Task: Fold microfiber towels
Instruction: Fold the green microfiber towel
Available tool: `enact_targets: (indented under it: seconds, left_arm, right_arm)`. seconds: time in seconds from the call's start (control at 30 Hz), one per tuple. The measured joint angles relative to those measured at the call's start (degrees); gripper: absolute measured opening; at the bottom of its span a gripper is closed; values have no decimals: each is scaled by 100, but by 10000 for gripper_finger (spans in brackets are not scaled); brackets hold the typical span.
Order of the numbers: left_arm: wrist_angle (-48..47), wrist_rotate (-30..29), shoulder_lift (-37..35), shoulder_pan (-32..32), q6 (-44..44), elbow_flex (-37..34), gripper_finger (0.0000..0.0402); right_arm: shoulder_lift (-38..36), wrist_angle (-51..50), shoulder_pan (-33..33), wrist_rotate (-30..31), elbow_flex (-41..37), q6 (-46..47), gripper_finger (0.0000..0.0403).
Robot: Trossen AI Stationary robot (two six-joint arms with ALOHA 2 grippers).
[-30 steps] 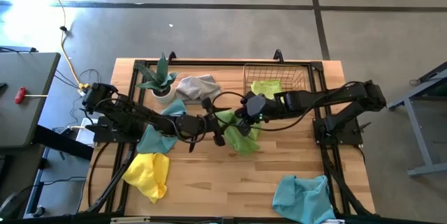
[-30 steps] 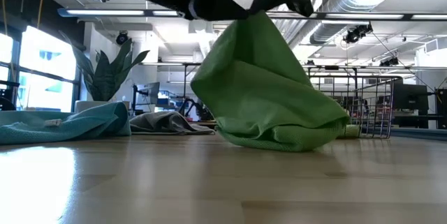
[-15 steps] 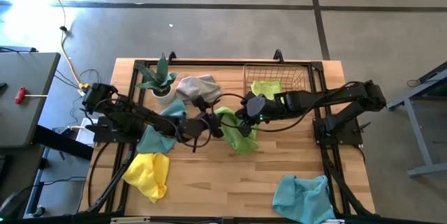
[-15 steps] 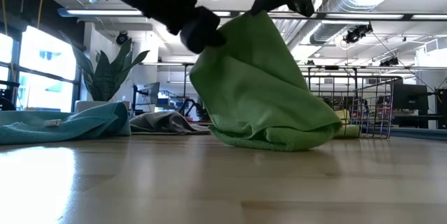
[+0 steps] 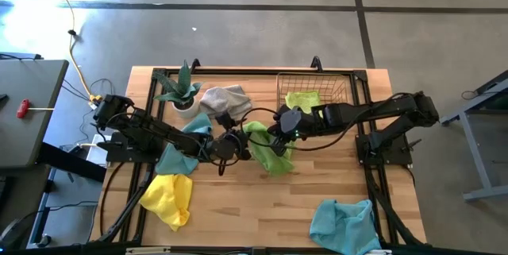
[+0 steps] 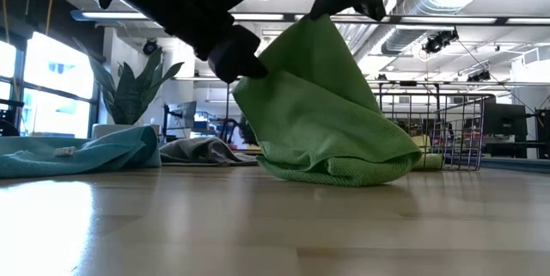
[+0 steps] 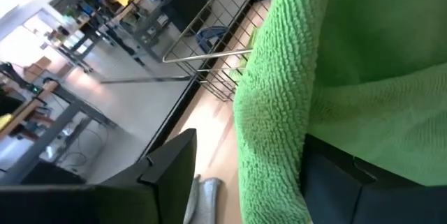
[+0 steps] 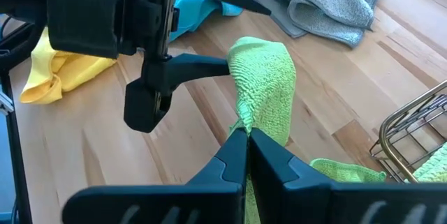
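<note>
High view shows the lime green towel (image 5: 266,150) near the middle of the table (image 5: 262,207), half lifted, its bottom bunched on the wood. The right gripper (image 5: 275,130) comes in from 3 o'clock and its jaws are pinched tight on the towel's top corner. The left gripper (image 5: 236,144) reaches in from 9 o'clock with jaws half open, one finger (image 8: 199,67) touching the towel's side. Another green towel (image 5: 302,100) lies in the wire basket (image 5: 347,88) at 1 o'clock. A grey towel (image 5: 224,98) sits at 11 o'clock, a yellow towel (image 5: 168,198) at 8 o'clock, and a blue towel (image 5: 343,225) at 5 o'clock.
</note>
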Motion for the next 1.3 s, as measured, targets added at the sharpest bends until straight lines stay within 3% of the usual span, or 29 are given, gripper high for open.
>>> enact_targets:
  seconds: [0.13, 0.23, 0.33, 0.4, 0.6, 0.73, 0.87, 1.03, 1.13, 1.3]
  left_arm:
    - [48, 4, -1, 42, -40, 0, 166]
    - [49, 47, -2, 100, -46, 0, 106]
    - [49, 381, -4, 119, -61, 0, 31]
    - [44, 712, -41, 71, -78, -3, 10]
    - [26, 1790, -399, -309, -103, -4, 3]
    - [-295, 1857, -907, -582, -107, -4, 2]
    - [-964, 2081, -1502, -699, -429, -3, 1]
    - [-2053, 3539, -2148, -626, -1450, 2, 1]
    - [-2642, 4436, -2303, -560, -2069, -2, 1]
    - [-3320, 5118, -2279, -606, -2723, -2, 0]
  right_arm:
    - [0, -1, 0, 2, 0, -8, 0]
    - [2, 0, 0, 2, 0, -61, 0]
    - [1, -3, 0, 5, 0, -230, 0]
    - [2, -4, 0, 8, 0, -397, 0]
    - [2, -189, 0, 19, 0, -1663, 1]
    - [2, -318, 0, 125, 0, -2294, 17]
    - [2, -271, 11, 47, -40, -3004, 63]
    - [69, 13, 13, -15, -425, -3802, 117]
    - [159, 628, 13, -12, -826, -4259, 128]
    - [388, 2461, 11, -499, -1562, -5054, 130]
